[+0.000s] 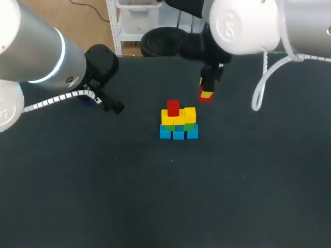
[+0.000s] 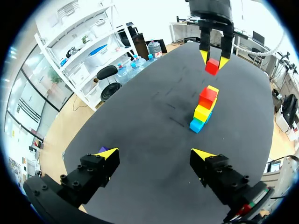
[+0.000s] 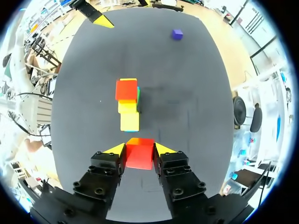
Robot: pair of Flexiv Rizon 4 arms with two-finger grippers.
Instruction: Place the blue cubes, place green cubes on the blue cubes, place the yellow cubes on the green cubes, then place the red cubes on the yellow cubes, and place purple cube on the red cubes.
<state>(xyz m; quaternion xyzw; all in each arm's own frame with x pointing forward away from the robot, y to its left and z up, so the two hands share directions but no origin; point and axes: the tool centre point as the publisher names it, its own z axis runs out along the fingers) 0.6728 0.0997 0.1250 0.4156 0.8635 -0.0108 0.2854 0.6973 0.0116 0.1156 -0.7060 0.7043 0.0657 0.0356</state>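
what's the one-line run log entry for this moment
stack: top red cube placed | right gripper: shut on second red cube, off stack | left gripper: open | purple cube: unstacked

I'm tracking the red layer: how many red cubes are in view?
2. One red cube sits atop the yellow cubes; the second red cube is held in the right pincer, apart from them. None appears hidden.

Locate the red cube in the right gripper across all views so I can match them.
Head view: the red cube sits in the right gripper, beyond the stack and to its right.
Left wrist view: red cube in the other arm's gripper, beyond the stack.
Right wrist view: red cube between its own fingers, stack ahead.
Shared landmark: the stack.
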